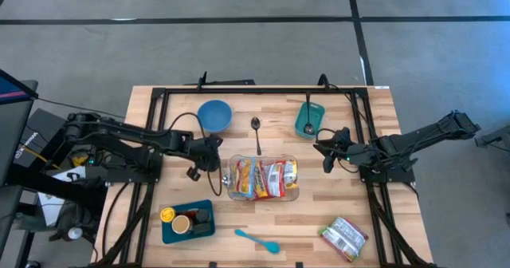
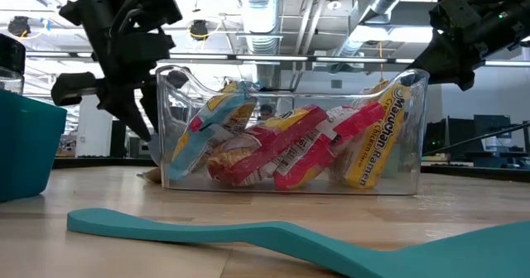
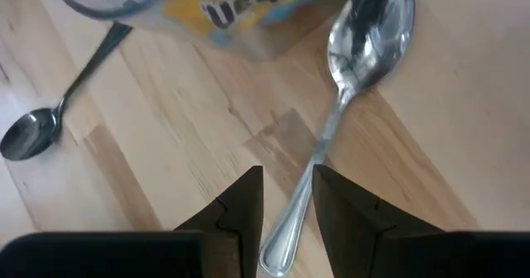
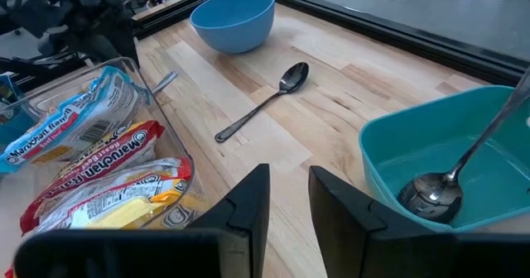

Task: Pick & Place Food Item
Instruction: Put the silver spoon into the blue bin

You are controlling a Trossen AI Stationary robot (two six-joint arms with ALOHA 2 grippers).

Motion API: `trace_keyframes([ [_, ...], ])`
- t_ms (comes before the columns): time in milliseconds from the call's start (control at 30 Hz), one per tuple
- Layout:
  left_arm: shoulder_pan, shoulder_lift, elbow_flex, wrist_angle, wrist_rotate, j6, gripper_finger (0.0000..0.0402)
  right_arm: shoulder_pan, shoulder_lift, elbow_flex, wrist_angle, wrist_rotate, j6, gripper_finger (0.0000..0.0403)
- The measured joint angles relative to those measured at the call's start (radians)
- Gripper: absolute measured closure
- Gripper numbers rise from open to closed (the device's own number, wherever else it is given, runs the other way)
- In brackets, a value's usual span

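Several ramen packets [image 1: 263, 179] fill a clear container [image 1: 234, 193] at mid-table, and another packet [image 1: 344, 238] lies near the front right. A metal spoon [image 3: 344, 104] lies by the container's left side, its bowl [image 3: 373, 26] next to the wall. My left gripper [image 3: 289, 187] slants down over the spoon's handle, open a little. My right gripper [image 4: 289, 183] hovers right of the container, slightly open and with nothing in it. My left gripper has the spoon's handle end [image 3: 280, 249] below its two fingers, which come slanting down from the table's left. The gap is wider than the handle. Neither finger touches it.
A blue bowl [image 1: 214, 115] and a second spoon [image 1: 256, 132] lie behind the container. A teal bin [image 1: 310, 118] with a spoon in it stands at the back right. A teal tray [image 1: 169, 230] with small items and a teal spatula [image 1: 257, 240] lie near the front.
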Motion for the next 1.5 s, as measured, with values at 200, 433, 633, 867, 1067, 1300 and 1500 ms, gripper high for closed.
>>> trace_keyframes([
  [200,-0.004,0.000,0.000,-0.016,0.026,0.044,0.0302,0.000,0.000,0.000,-0.003,0.000,0.000,0.0321],
  [433,0.005,0.100,0.022,-0.035,0.052,0.101,0.0302,0.000,0.000,0.000,-0.004,0.000,0.000,0.0321],
  [633,0.004,0.177,0.076,-0.051,0.004,0.185,0.0302,0.001,0.000,0.000,-0.005,-0.001,0.000,0.0321],
  [867,0.004,0.223,0.101,-0.058,0.031,0.187,0.0302,0.001,0.000,0.000,-0.009,-0.002,0.000,0.0321],
  [1067,0.004,0.243,0.099,-0.050,0.037,0.186,0.0302,0.001,0.000,0.000,-0.036,-0.003,0.000,0.0321],
  [1300,0.004,0.254,0.099,-0.041,0.070,0.181,0.0302,0.001,0.000,0.000,-0.036,-0.003,0.000,0.0321],
  [1500,0.004,0.273,0.099,-0.046,0.074,0.180,0.0302,0.001,0.000,0.000,-0.035,-0.003,0.001,0.0321],
])
